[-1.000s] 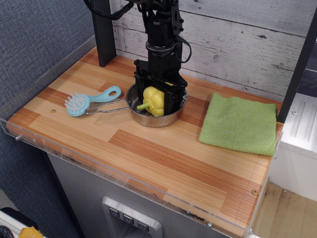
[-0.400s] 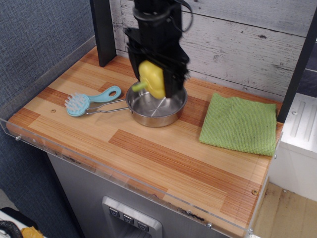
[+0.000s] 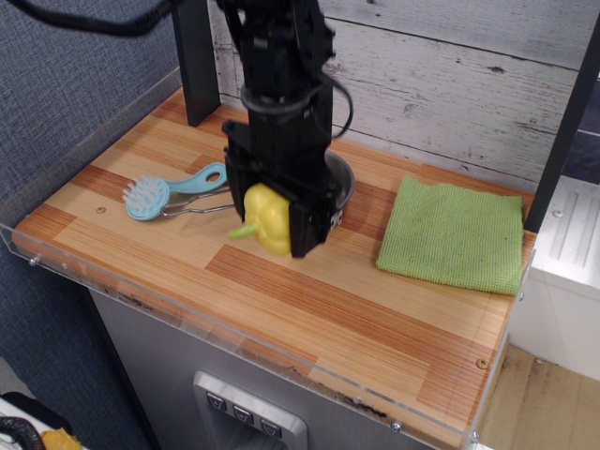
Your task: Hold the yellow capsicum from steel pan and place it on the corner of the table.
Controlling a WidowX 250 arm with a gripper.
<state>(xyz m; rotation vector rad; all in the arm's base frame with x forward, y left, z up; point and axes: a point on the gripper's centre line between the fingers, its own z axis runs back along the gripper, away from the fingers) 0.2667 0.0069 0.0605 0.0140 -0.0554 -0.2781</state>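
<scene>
My gripper [image 3: 269, 220] is shut on the yellow capsicum [image 3: 263, 219] and holds it above the striped wooden table [image 3: 309, 309], just in front of the steel pan [image 3: 340, 178]. The capsicum's stem points left. The black fingers [image 3: 307, 221] stand on either side of it. The pan is mostly hidden behind the gripper; only its right rim and its wire handle [image 3: 195, 208] show. I cannot see inside the pan.
A light blue brush [image 3: 169, 191] lies left of the pan beside the handle. A green cloth [image 3: 456, 233] lies at the right. A black post [image 3: 196, 61] stands at the back left. A clear acrylic rim [image 3: 234, 339] edges the table.
The gripper has lifted the capsicum out of the pan, then carried it forward toward the front of the table. The pan has stayed in place.
</scene>
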